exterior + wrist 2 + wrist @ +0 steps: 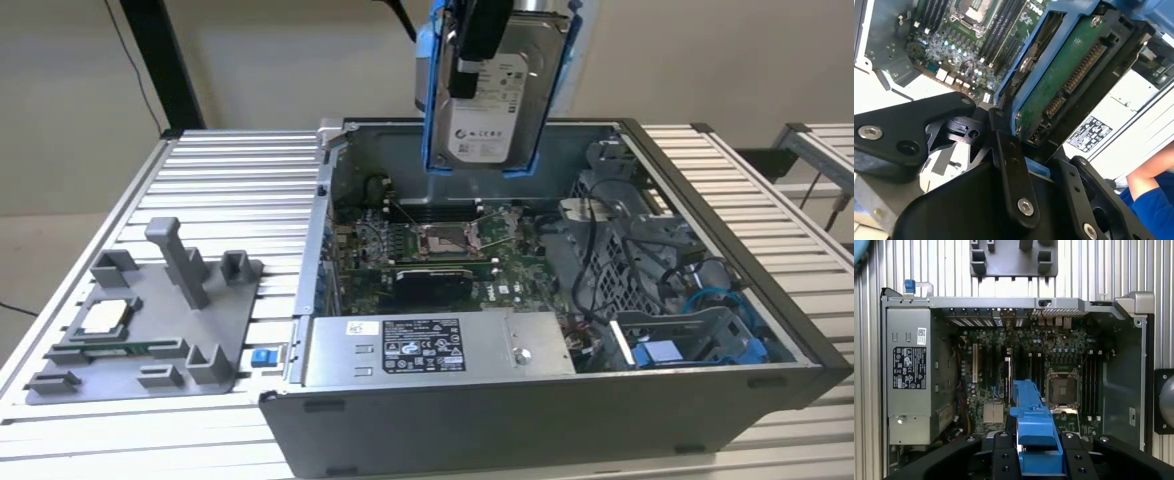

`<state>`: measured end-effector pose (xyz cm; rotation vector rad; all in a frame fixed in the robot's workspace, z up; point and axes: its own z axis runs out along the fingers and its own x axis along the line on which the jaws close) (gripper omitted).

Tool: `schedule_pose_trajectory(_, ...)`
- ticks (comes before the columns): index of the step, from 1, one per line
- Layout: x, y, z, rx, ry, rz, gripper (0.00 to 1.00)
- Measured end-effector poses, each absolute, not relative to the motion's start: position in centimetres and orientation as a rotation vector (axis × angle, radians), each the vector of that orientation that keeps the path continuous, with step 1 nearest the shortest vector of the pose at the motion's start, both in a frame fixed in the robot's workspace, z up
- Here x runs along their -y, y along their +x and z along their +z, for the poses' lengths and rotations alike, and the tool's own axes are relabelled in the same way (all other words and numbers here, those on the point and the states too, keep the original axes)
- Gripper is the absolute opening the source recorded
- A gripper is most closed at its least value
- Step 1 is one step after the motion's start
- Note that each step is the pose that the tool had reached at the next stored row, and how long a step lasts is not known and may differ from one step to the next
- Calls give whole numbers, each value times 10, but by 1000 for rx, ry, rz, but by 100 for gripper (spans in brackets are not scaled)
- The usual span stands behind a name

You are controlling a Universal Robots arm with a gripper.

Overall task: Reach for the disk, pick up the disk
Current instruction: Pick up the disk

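disk label [483, 120]: white sticker with black print and round marks, too small to read
power supply label [422, 344]: dark sticker with white lines of print and symbols, not legible
power supply [908, 367]: same dark sticker and a small white barcode sticker, unreadable

You have one open grey metal computer case [747, 385] on the slatted aluminium table [227, 180]. One silver-grey hard drive in a bright blue plastic bracket [491, 100] hangs above it, clamped in one black gripper [470, 75]. Count one green motherboard [441, 245] with one empty square processor socket [441, 238], and one grey power supply box with a black-and-white label [434, 345]. At the exterior view's left: one grey plastic fixture tray [147, 330], one small square silver processor chip [104, 315], one small blue plastic clip [263, 356].
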<state>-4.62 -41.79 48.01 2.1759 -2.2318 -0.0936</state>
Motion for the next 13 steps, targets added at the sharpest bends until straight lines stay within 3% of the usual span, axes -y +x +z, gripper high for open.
schedule_pose_trajectory(13,427,-46,478,2245,2177,-62,0)
